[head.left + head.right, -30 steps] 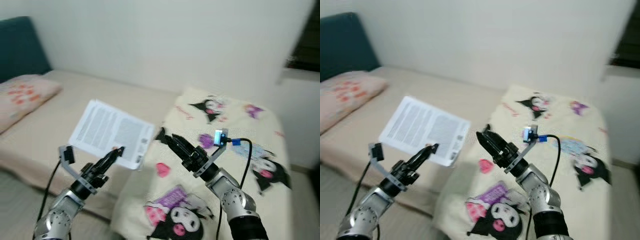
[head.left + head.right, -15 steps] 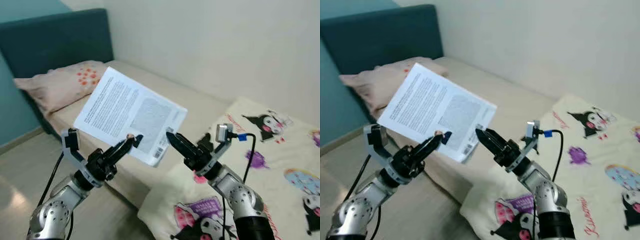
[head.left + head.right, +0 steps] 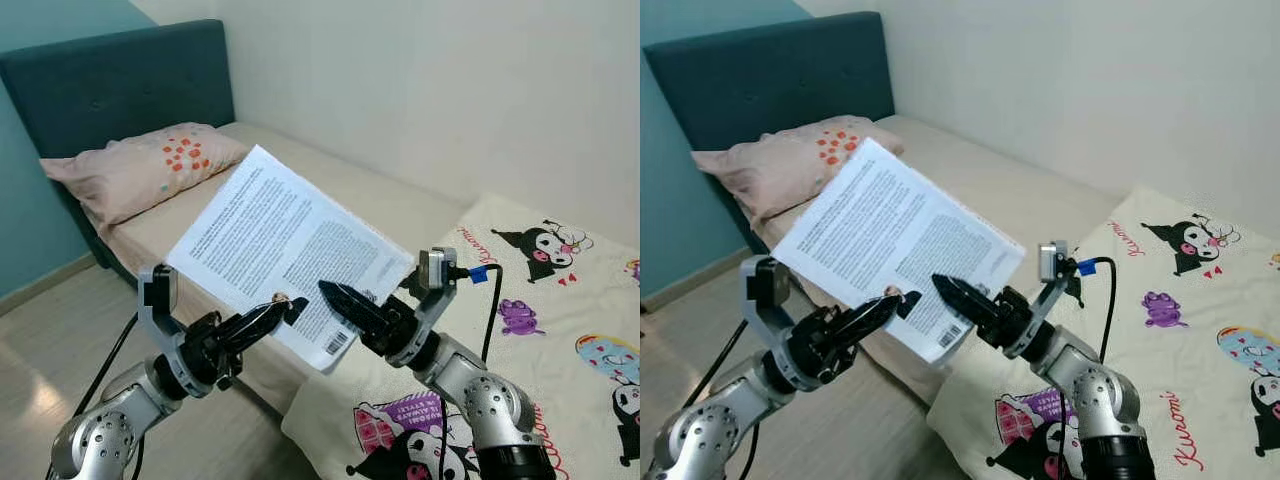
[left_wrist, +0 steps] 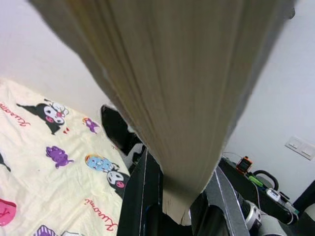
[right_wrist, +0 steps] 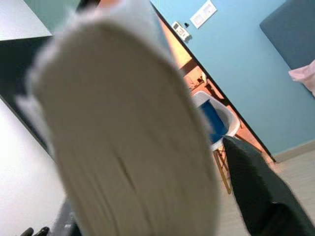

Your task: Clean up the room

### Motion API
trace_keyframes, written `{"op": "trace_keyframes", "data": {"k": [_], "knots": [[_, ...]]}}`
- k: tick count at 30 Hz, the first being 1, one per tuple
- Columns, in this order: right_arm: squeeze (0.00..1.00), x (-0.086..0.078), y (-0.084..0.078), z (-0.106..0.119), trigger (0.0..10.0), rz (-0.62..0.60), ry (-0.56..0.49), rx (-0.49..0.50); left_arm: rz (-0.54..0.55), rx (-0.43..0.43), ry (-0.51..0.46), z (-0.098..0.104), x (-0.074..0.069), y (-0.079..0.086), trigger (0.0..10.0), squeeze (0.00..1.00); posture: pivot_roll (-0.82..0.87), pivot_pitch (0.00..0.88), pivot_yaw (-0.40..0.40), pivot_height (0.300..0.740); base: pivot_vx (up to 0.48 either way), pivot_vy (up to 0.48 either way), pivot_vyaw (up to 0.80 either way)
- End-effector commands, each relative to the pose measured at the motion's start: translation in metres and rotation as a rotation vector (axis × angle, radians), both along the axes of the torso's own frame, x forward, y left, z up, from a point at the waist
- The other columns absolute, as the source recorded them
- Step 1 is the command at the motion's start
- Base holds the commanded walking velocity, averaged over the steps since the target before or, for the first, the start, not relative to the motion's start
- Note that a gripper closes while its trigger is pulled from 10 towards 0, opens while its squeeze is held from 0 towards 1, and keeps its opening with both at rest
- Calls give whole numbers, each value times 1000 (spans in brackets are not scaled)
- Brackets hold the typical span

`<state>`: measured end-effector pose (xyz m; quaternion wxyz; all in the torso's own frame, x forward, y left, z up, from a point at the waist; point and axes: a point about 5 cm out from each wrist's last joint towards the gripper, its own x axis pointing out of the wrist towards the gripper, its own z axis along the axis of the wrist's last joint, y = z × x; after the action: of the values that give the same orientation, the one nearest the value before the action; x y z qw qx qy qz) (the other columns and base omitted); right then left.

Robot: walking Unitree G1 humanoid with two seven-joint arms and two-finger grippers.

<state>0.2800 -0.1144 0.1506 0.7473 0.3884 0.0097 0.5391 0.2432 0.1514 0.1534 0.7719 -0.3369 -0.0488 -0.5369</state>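
Observation:
A white book [image 3: 290,255], its back cover full of print with a barcode at the lower corner, is held up tilted over the bed's edge. My left gripper [image 3: 285,304] is shut on the book's lower edge. In the left wrist view the page block [image 4: 182,123] is clamped between the two black fingers [image 4: 143,196]. My right gripper [image 3: 334,294] meets the book's right-hand edge, near the barcode. The pages [image 5: 128,147] sit against its finger [image 5: 256,194] in the right wrist view.
Behind the book lies a bed [image 3: 400,205] with a beige sheet, a pink pillow [image 3: 140,170] and a teal headboard [image 3: 110,85]. A cream blanket [image 3: 560,300] with cartoon figures covers the right part. Wooden floor [image 3: 60,320] lies at the left.
The camera has swung left, bringing the headboard and pillow into view. The book now stands higher and nearer. My right gripper, apart from it before, has closed in on its right-hand edge.

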Motion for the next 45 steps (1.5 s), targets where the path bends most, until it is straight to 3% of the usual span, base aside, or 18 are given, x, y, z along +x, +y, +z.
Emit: {"op": "trace_keyframes", "data": {"k": [1,13,22,23,24,25,26,27,32,33,35,38,39,40,43,44,45], "knots": [[0,0,-2,4,0,-7,-4,17,-14,-12,-27,4,-1,0,10000,0,-42,0,-44,740,0,0,0],[0,-3,-4,1,0,-16,27,25,99,-20,-37,10,11,17,10000,0,-43,0,-42,740,0,0,0],[0,-3,-4,0,0,-25,35,22,140,-12,-24,8,14,17,10000,0,-41,0,-41,740,0,0,0],[0,-2,-4,-1,0,-32,40,17,161,-23,-9,7,17,17,10000,216,-42,0,-42,740,0,0,0],[0,-2,-4,-1,0,-32,40,17,161,-23,-9,7,17,17,10000,216,-42,0,-42,740,0,0,0],[0,0,-3,-2,0,-42,46,3,176,-46,12,6,19,17,10000,776,-41,0,-44,740,0,0,0],[0,0,-3,-2,0,-42,46,3,176,-46,12,6,19,17,10000,776,-41,0,-44,740,0,0,0],[0,4,-4,-6,0,-77,60,-17,217,-56,41,0,23,19,10000,1000,-40,0,-42,740,0,0,0],[0,16,-10,-17,0,-199,118,-69,353,-43,152,-22,33,31,10000,1000,-38,0,-40,740,0,0,0],[0,22,-15,-23,0,-276,144,-108,462,-13,228,-40,38,44,10000,1000,-38,0,-39,740,0,0,0],[0,33,-26,-46,0,-444,199,-313,652,34,379,-71,39,69,10000,1000,-40,0,-38,740,0,0,0],[0,35,-32,-60,0,-499,242,-399,738,70,463,-89,35,80,10000,1000,-33,0,-43,740,0,0,0],[0,35,-39,-70,0,-542,265,-456,809,121,528,-104,30,87,10000,1000,-31,0,-45,740,0,0,0],[0,34,-45,-80,0,-586,289,-520,903,250,620,-124,23,95,10000,1000,-24,0,-48,740,0,0,581],[0,34,-45,-80,0,-586,289,-520,903,250,620,-124,23,95,10000,1000,-24,0,-48,740,0,0,581],[0,32,-50,-89,0,-614,308,-571,975,375,696,-141,14,100,10000,1000,-23,0,-48,740,0,0,638],[0,32,-50,-89,0,-614,308,-571,975,375,696,-141,14,100,10000,1000,-23,0,-48,740,0,0,638]]}}
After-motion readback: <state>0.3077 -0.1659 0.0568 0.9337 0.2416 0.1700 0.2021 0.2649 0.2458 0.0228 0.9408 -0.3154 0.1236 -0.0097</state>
